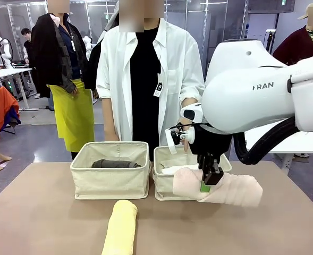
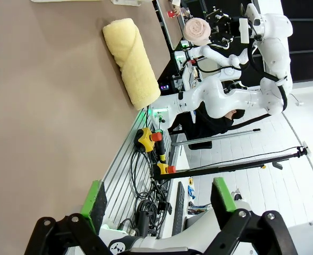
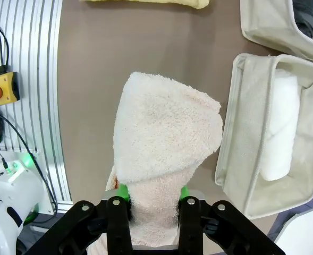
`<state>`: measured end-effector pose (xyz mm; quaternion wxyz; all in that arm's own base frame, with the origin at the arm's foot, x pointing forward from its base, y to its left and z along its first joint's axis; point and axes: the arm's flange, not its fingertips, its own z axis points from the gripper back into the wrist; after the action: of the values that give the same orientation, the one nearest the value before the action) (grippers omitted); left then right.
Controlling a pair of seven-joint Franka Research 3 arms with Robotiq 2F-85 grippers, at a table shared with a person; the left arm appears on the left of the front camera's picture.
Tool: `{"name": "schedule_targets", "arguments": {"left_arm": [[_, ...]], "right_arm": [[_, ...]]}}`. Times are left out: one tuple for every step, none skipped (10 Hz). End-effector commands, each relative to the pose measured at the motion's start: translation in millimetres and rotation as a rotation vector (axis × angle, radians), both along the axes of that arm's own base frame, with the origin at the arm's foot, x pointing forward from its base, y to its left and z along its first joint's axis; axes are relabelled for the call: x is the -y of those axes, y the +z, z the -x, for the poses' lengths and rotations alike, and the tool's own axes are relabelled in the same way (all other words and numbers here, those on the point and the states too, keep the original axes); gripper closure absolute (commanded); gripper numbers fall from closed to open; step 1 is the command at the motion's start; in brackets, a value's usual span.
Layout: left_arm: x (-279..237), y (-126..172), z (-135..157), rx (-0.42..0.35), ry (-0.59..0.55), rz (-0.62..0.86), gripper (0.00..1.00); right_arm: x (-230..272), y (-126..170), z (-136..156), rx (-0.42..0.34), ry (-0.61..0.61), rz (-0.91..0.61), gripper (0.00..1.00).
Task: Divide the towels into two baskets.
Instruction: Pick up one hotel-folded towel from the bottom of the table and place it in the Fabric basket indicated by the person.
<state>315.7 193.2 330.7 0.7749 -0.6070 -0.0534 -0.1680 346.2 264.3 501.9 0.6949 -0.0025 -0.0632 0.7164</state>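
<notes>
**Yellow roll loose up front, pink roll gripped**

Nearest: pale yellow rolled terry towel, lying lengthwise on tan tabletop, clear of both bins. Behind it, left cream canvas basket holding dark grey rolled towel. Just beside, matching right basket holding white rolled towel. Further right, right gripper clamped around peach-pink rolled towel, by that basket's front corner. Left gripper spread wide, grasping nothing, near the table's edge.

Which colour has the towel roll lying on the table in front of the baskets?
Pale yellow. The towel roll shows best in the left wrist view.
</notes>
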Motion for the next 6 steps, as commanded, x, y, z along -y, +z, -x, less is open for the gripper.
{"name": "schedule_targets", "arguments": {"left_arm": [[-1.6, 5.6, 3.0, -0.008, 0.002, -0.012, 0.00], [-1.6, 5.6, 3.0, -0.008, 0.002, -0.012, 0.00], [-1.6, 5.6, 3.0, -0.008, 0.002, -0.012, 0.00], [-1.6, 5.6, 3.0, -0.008, 0.002, -0.012, 0.00], [-1.6, 5.6, 3.0, -0.008, 0.002, -0.012, 0.00], [-1.6, 5.6, 3.0, -0.008, 0.002, -0.012, 0.00]], "right_arm": [[0.4, 1.0, 0.7, 0.003, 0.004, 0.000, 0.65], [1.1, -6.6, -29.8, 0.038, 0.096, -0.063, 0.65], [0.2, -12.6, -55.7, 0.066, 0.118, -0.031, 0.65], [0.9, -13.9, -76.2, 0.059, 0.170, -0.037, 0.65], [0.6, -14.5, -101.1, 0.074, 0.233, -0.021, 0.65], [1.7, -15.8, -125.7, 0.089, 0.267, 0.012, 0.65]]}}
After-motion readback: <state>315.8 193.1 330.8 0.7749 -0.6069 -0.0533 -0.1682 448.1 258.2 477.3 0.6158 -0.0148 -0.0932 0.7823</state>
